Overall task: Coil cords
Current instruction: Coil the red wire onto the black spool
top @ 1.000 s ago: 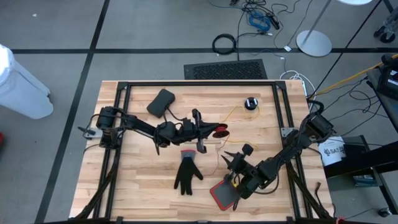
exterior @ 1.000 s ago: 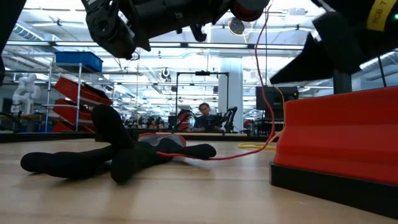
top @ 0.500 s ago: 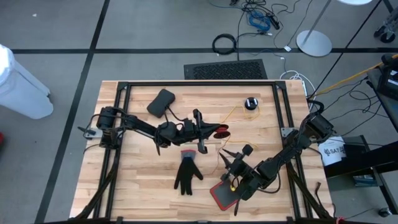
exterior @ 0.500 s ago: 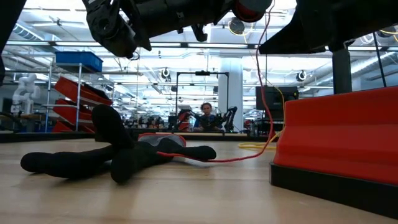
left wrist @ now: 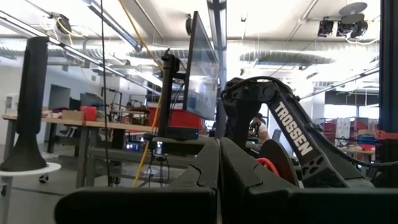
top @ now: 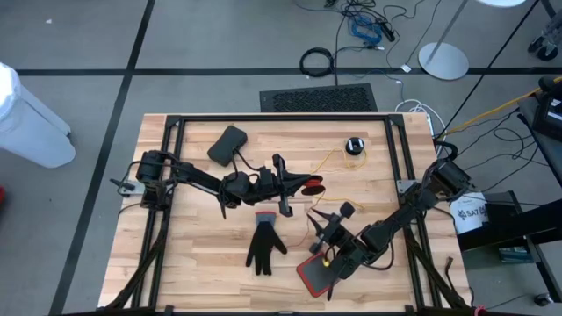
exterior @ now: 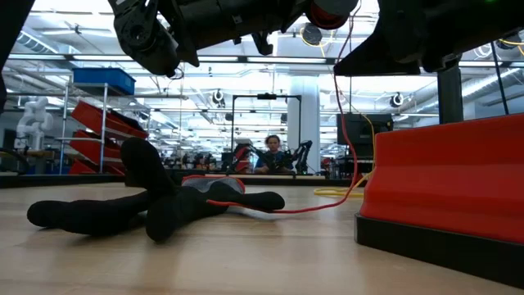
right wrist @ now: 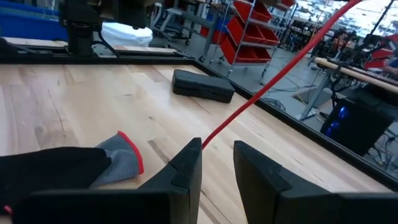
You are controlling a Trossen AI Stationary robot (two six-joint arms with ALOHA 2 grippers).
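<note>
1. The wooden tabletop (top: 202,263) fills the middle of the high view; on it lie a black case (top: 226,145) upper left, a black work glove (top: 264,246) lower centre with a red-edged cuff, and a red-and-black tray (top: 314,274) at lower right.
2. The left pincer (top: 309,185) sits at frame centre, clenched on a red disc-shaped spool (top: 311,185); a thin red cord (exterior: 340,98) hangs from it in the low view and trails along the wood behind the glove.
3. The right pincer (right wrist: 216,163) hovers at lower right-centre, to the right of the glove cuff; its fingers stand partly apart with the red cord passing between them, and I cannot tell whether they pinch it.
4. The yellow cord (top: 332,159) runs along the table from beneath the spool toward a small black puck (top: 354,146) at upper right.
5. Judgement: the cords look light, limp and thin; likely to slip through smooth fingers and to tangle or snag on the glove; best taken near an end piece or the puck, where there is something firm, and wound with gentle tension.
</note>
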